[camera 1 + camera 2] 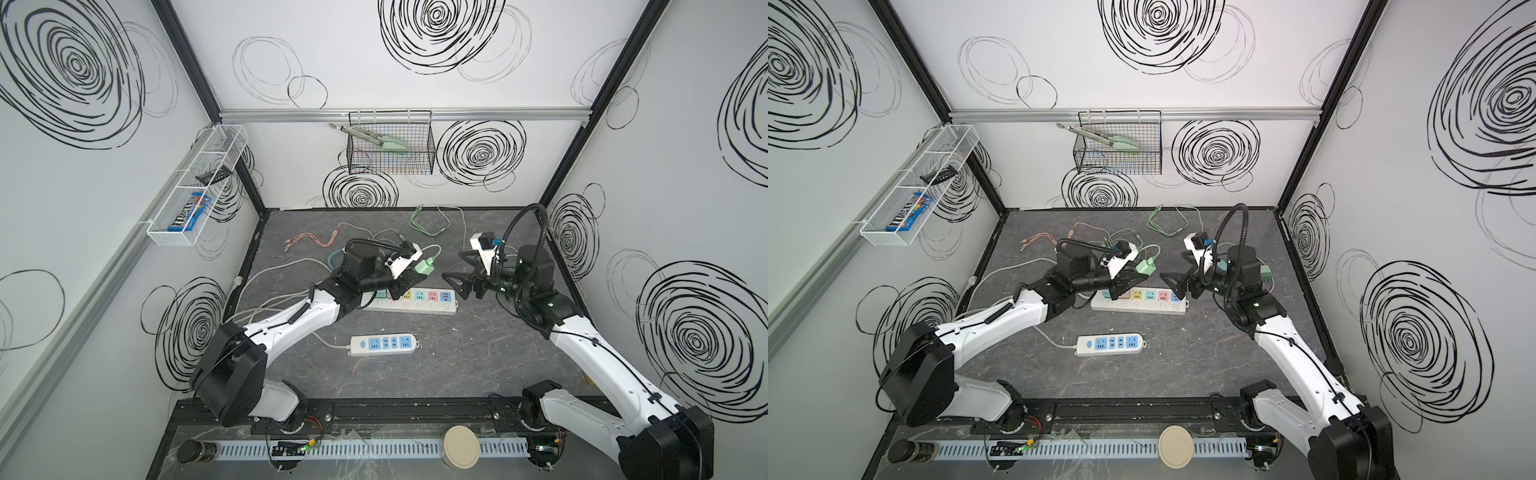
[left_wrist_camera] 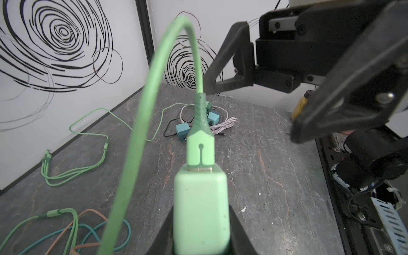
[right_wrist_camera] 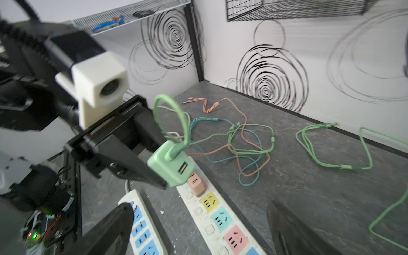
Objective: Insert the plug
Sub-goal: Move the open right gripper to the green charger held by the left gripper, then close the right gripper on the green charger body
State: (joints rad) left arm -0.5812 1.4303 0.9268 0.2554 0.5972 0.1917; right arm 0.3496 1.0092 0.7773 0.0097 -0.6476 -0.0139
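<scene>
In both top views our left gripper [image 1: 419, 271] pinches the pale green plug [image 1: 424, 266] by its sides and holds it raised just past the far edge of the pastel power strip [image 1: 415, 306]. Our right gripper [image 1: 459, 272] is spread wide, holds nothing and hangs near the strip's right end. On the back wall a black wire basket [image 1: 390, 164] holds tongs [image 1: 374, 137]. The white mesh rack [image 1: 166, 232] on the left wall holds a blue sweets pack [image 1: 189, 218] and a dark item we cannot identify. A white strip with blue sockets [image 1: 384, 344] lies nearer on the dark stone-patterned tabletop [image 1: 457, 374]. The white walls carry black scribbled spirals.

In the left wrist view, black fingers [image 2: 238, 231] flank the plug [image 2: 201, 203]. A green cable [image 2: 154, 88] arcs up from its socket. Teal adapters [image 2: 183, 131] lie farther off on the tabletop.

In the right wrist view, the plug [image 3: 170, 167] hangs over the strip [image 3: 212, 212], just above a seated pink adapter [image 3: 196, 184]. We cannot tell whether the two touch. Our right gripper's fingers [image 3: 114, 220] stand far apart.
</scene>
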